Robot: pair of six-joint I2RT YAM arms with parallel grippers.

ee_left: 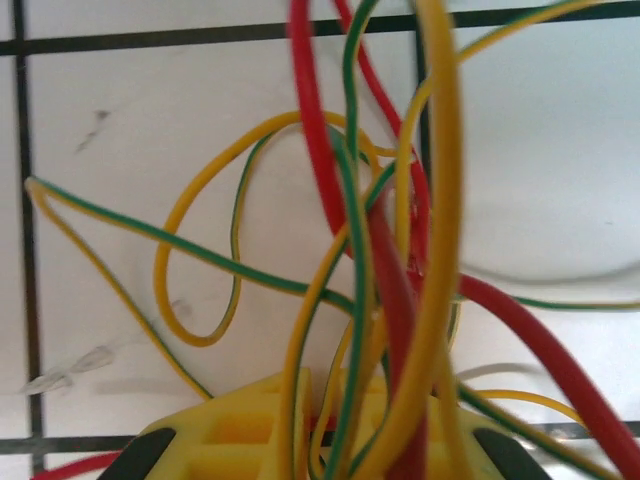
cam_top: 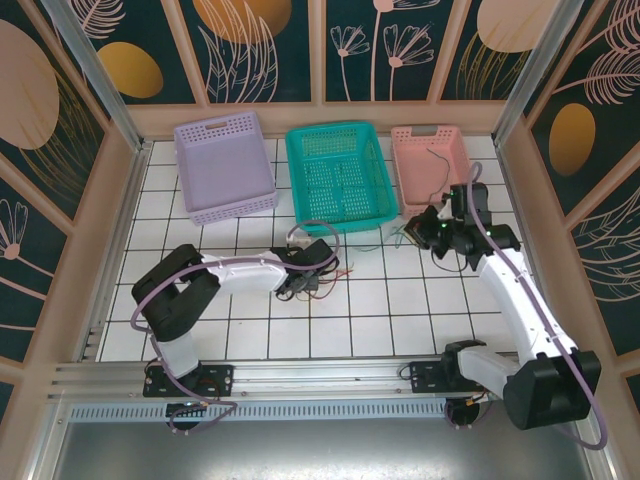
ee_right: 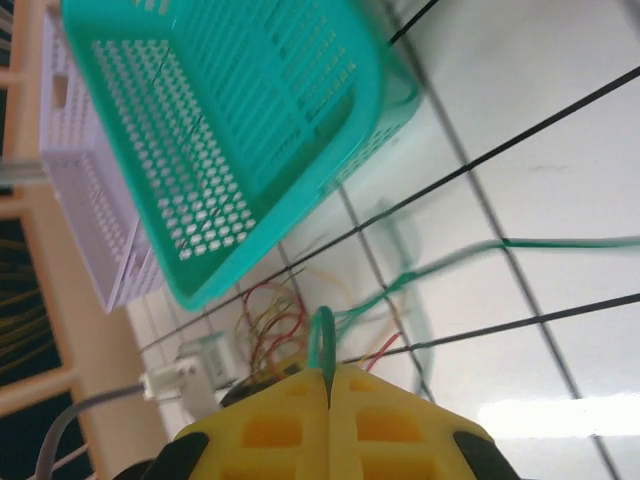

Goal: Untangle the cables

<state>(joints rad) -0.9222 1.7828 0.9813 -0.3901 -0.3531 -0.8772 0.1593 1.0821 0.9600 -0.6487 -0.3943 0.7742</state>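
Observation:
Red (ee_left: 320, 150), yellow (ee_left: 440, 200) and green-yellow (ee_left: 200, 250) cables form a tangle (cam_top: 318, 272) on the white tiled table, in front of the teal basket. My left gripper (cam_top: 305, 282) sits in that tangle. In the left wrist view its yellow fingers (ee_left: 240, 430) are closed on several strands that rise between them at the left gripper (ee_left: 335, 390). My right gripper (cam_top: 415, 233) is shut on a thin green cable (ee_right: 322, 340). This cable loops out of the right gripper (ee_right: 328, 378) and runs stretched across the tiles (ee_right: 560, 243) toward the tangle (ee_right: 275, 320).
Three baskets stand along the back: lilac (cam_top: 215, 128), teal (cam_top: 330, 130) and pink (cam_top: 428, 131). A dark thin cable (cam_top: 437, 165) lies in the pink one. The teal basket's corner (ee_right: 230, 130) is close above the right gripper. Patterned walls enclose the table.

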